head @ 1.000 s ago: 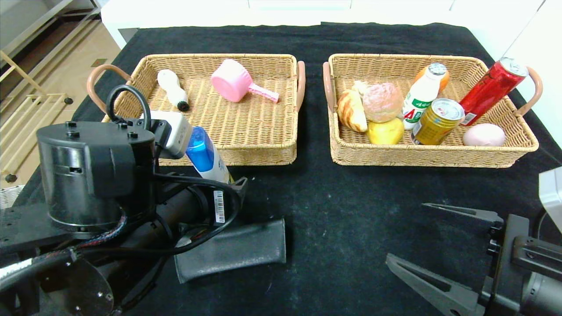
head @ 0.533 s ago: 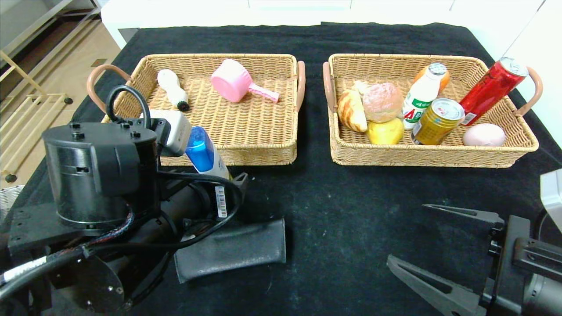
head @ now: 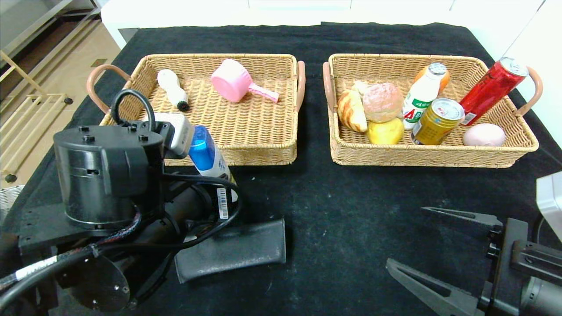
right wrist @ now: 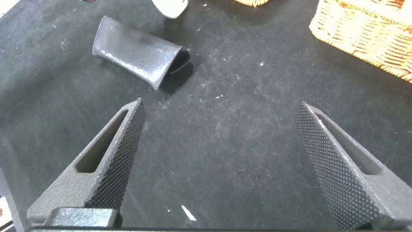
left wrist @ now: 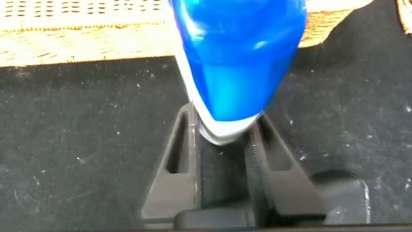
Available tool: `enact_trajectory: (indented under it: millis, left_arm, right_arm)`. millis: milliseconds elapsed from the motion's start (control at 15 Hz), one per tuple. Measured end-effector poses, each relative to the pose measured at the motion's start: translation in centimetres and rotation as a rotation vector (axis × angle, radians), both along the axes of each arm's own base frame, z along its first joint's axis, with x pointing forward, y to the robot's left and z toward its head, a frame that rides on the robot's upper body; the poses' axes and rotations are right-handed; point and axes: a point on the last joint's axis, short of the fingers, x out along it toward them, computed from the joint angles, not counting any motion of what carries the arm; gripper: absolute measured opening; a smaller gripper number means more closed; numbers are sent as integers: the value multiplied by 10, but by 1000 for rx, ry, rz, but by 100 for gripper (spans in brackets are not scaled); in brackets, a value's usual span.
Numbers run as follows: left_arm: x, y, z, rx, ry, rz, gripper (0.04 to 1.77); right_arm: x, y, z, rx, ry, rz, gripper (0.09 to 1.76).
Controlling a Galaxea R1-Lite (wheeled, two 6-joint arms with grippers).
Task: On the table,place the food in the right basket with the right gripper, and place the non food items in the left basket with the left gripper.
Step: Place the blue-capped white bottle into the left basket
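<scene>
My left gripper (left wrist: pixel 222 122) is shut on the white end of a blue-capped white bottle (head: pixel 206 154), also seen in the left wrist view (left wrist: pixel 238 58). It holds the bottle just in front of the left basket (head: pixel 246 151), near the middle of its front edge. A black pouch (head: pixel 232 250) lies on the cloth beside the left arm and also shows in the right wrist view (right wrist: pixel 135 51). My right gripper (head: pixel 406 236) is open and empty over bare cloth at the front right, as the right wrist view (right wrist: pixel 220 109) also shows. The right basket (head: pixel 417 156) holds food.
The left basket holds a white brush-like item (head: pixel 172 90) and a pink scoop (head: pixel 235 85). The right basket holds bread (head: pixel 351 112), a bun (head: pixel 382 102), a lemon (head: pixel 386 131), a drink bottle (head: pixel 421 103), a yellow can (head: pixel 437 120), a red can (head: pixel 491 90) and a pink egg (head: pixel 484 134).
My left arm has shifted slightly right and toward the left basket with the bottle in its grip. The right gripper has barely moved.
</scene>
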Motion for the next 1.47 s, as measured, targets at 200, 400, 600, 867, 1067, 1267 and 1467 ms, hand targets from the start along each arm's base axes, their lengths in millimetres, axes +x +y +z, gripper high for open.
enact_trajectory:
  millis: [200,400,600,867,1067,1267,1467]
  left_arm:
    - [0,0,0,1,1,-2,46]
    - [0,-1,0,2,1,-3,46]
    - [0,0,0,1,1,-4,46]
    - [-5,1,3,3,-4,-16,46]
    - [-20,10,15,1,-26,-37,46]
    - [-37,25,26,-2,-36,-50,46]
    - [-48,40,40,-30,-71,-37,46]
  right_arm:
    - [0,0,-1,-4,5,0,171]
    - [1,1,-3,-11,11,0,171]
    - [1,1,-4,-14,14,0,171]
    - [1,2,-5,-17,17,2,171]
    - [2,2,-6,-20,22,4,171]
    - [3,3,-9,-29,30,4,171]
    - [3,4,-10,-33,36,4,171]
